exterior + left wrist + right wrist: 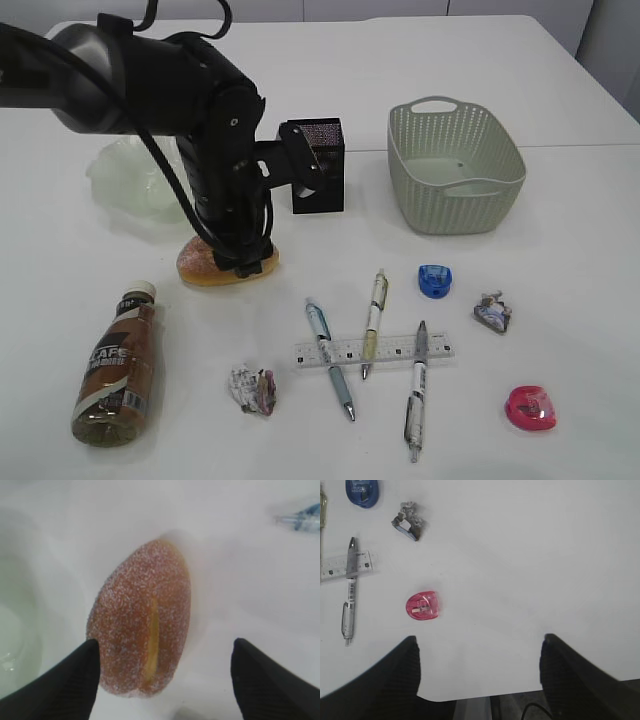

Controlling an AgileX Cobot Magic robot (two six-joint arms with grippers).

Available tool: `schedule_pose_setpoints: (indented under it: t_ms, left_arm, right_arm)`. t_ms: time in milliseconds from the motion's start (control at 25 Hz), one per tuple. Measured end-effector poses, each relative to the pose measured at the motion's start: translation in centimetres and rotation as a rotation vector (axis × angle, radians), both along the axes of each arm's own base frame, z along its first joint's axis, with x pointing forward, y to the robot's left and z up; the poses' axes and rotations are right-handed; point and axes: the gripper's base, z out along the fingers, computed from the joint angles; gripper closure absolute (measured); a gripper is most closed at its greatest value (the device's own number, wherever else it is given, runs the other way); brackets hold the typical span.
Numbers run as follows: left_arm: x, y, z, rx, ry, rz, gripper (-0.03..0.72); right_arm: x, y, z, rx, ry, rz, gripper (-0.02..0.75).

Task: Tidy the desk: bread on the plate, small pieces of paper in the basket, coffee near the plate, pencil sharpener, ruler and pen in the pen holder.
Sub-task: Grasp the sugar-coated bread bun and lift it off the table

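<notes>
Your left arm hides half the bread [205, 268] and plate [120, 175]; left gripper [162, 677] released, straddling bread; right gripper [477, 672] released.

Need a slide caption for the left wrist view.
Left tool, open, straddles the sugar-dusted bread on the white desk, plate edge at left.

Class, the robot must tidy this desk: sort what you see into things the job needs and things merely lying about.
Belong to the job:
bread
plate
paper wads
basket
coffee
blue sharpener
pink sharpener
ruler
three pens
pen holder

Just lying about:
nothing; every loose item has a place.
</notes>
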Motion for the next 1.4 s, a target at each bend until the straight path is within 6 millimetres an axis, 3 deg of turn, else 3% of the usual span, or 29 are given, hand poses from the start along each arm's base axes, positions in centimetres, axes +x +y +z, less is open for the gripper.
schedule_pose_setpoints:
  t_ms: [320, 880, 1400]
  left_arm:
    - [0.6, 0.0, -0.9, 0.008, -0.023, -0.02, 0.095]
    - [2.1, 1.8, -2.4, 0.002, -0.019, 0.04, 0.082]
    - [2.6, 1.7, -4.0, 0.012, -0.013, 0.031, 0.082]
  right_arm:
    - [0.0, 0.0, 0.0, 0.0, 0.0, 0.0, 0.162]
    - [0.0, -0.2, 0.0, -0.027, 0.0, 0.003, 0.162]
    - [0.0, -0.3, 0.0, -0.034, 0.0, 0.003, 0.163]
